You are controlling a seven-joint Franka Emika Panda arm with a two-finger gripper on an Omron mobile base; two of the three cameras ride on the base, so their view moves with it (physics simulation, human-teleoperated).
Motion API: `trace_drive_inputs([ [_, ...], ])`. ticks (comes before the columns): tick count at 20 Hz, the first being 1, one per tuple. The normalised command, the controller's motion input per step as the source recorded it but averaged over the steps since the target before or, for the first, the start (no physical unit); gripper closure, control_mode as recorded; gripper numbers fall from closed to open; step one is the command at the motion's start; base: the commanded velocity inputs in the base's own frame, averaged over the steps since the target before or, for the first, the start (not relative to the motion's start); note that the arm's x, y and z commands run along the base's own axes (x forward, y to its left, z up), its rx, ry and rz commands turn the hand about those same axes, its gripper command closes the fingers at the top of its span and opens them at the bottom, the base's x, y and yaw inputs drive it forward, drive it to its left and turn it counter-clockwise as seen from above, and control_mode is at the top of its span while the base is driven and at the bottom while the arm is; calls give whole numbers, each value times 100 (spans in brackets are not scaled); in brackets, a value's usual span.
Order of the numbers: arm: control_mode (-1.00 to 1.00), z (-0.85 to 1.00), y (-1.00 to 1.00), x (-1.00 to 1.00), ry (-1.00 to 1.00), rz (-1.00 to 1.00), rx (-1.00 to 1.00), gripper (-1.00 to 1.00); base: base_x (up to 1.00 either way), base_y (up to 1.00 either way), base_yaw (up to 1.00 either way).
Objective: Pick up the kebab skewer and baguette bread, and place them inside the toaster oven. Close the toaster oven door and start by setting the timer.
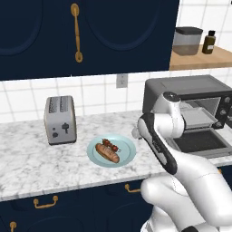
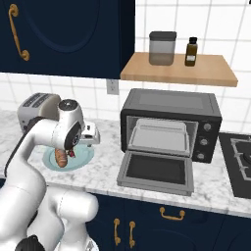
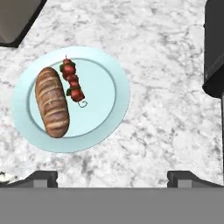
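On a pale blue plate (image 3: 118, 87) (image 1: 129, 156) the golden-brown baguette bread (image 3: 52, 101) (image 1: 107, 152) lies beside the kebab skewer (image 3: 73, 83) (image 1: 110, 144), the two not quite touching. My gripper (image 3: 112, 180) hovers open and empty above the marble counter, slightly toward the oven side of the plate. The dark grey toaster oven (image 2: 169, 105) (image 1: 190, 90) stands on the counter to the plate's right. The toaster oven door (image 2: 156, 169) (image 1: 199, 141) is folded down flat. A grey tray (image 2: 159, 133) sits inside. In the right base view my arm hides part of the plate.
A silver two-slot toaster (image 1: 60, 120) stands left of the plate. A wooden shelf (image 2: 179, 71) above the oven carries a canister (image 2: 162, 48) and a brown bottle (image 2: 191, 51). A stove burner (image 2: 238, 154) lies right of the oven. Dark cabinets hang overhead.
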Motion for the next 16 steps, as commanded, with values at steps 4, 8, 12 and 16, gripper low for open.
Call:
trace_drive_inputs([
  [4, -100, -34, 95, 0, 36, 27, 3, -100, 0, 0, 0],
  [8, -100, -60, 84, 2, 30, 16, 0, -100, 0, 0, 0],
  [12, -100, -88, 44, 10, 8, 12, 0, -100, 0, 0, 0],
  [16, -100, -58, 16, 20, 6, 9, 0, -100, 0, 0, 0],
])
